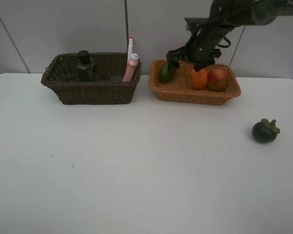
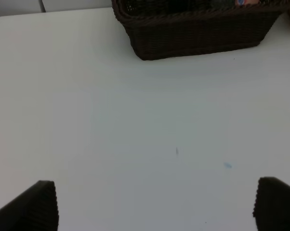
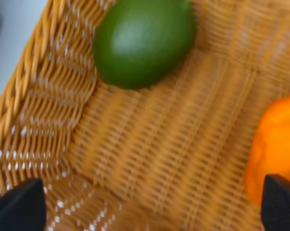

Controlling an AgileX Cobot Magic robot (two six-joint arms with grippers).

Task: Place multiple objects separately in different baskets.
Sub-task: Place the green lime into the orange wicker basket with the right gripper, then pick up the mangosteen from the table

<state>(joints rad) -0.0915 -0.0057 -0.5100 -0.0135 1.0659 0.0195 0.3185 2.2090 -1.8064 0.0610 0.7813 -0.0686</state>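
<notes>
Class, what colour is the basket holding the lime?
Light tan-orange wicker basket; clearest in the right wrist view.

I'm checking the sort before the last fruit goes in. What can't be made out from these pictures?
- Dark basket floor: hidden by its wall in the exterior view; cut off by the edge in the left wrist view.
- Right gripper: in the exterior view, the arm covers its fingertips.
- Orange: blurred, cut off in the right wrist view.

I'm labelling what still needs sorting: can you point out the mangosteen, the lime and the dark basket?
mangosteen (image 1: 265, 131), exterior high view, middle of its dark body.
lime (image 3: 144, 41), right wrist view, centre of its green skin.
dark basket (image 1: 95, 91), exterior high view, front woven wall.
</notes>
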